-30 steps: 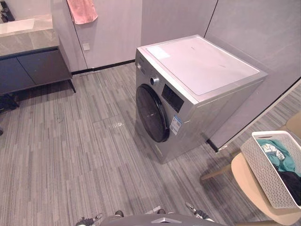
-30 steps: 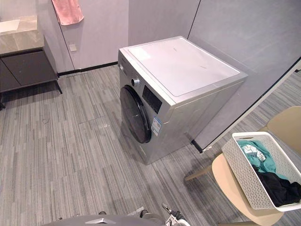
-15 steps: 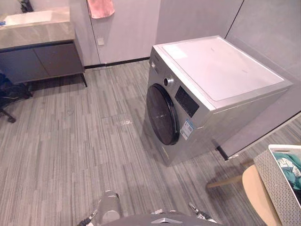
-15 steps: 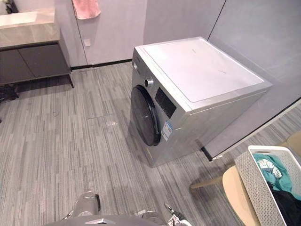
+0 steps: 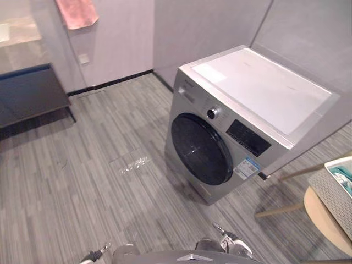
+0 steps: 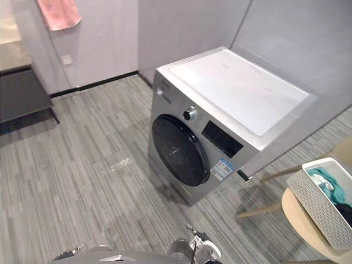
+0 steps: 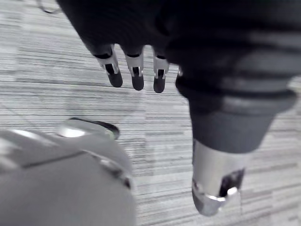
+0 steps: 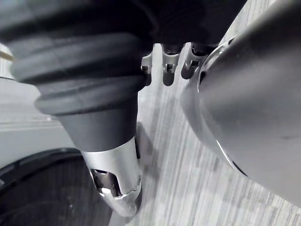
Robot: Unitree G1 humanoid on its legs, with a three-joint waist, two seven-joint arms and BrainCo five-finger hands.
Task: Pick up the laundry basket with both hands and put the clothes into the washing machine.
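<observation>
A silver front-loading washing machine stands in the middle of the room with its round dark door shut. At the far right a white perforated laundry basket holding teal and dark clothes rests on a beige round seat. My left hand hangs over the grey floor with its fingers straight and nothing in it. My right hand hangs low beside the machine's door, its fingers relaxed and empty. Both hands are far from the basket.
A pink towel hangs on the back wall. A dark vanity cabinet stands at the back left. A grey wall panel runs behind the machine. Open striped floor lies to the machine's left and front.
The whole picture has swung, so the camera moved: the machine's door now faces me more squarely and the basket sits nearer the right edge. Nothing in the room has shifted.
</observation>
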